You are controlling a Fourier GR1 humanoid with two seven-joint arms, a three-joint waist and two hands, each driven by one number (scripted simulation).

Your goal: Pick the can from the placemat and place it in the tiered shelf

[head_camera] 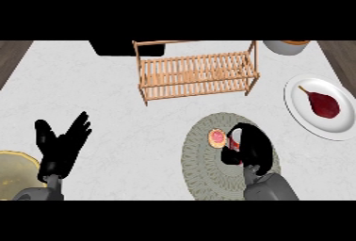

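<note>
bench (104, 108): pale marbled top, carried pretty much everything. Just a narrow strip of bare surface between the mat and the shelf, so the carry path looked open to me.

tiered shelf (196, 70): slatted wood, sat at the far side roughly in the middle, just beyond the mat. That's the drop-off, so the can had a short trip ahead of it.

placemat (208, 164): round, grey-green woven thing on the near right side. The can was on it, with the right arm coming in over its near edge.

plate (341, 127): white, over at the right edge with a dark red pear-ish fruit (323, 104) on it. Off to the side of the route, I'd say, not in the way.

left robot hand (61, 141): open, fingers straight and spread, parked near the left, holding nothing. Just resting, next to a yellowish dish (14, 172) at the edge.

right robot hand (249, 147): fingers curled round the can from its right side. Looked like the grasp was on, though I couldn't tell if it had left the mat yet.

can (221, 139): small, whitish top facing up, on the far part of the mat, mostly hidden on one side by the fingers. Lift comes next, I reckon.
</note>
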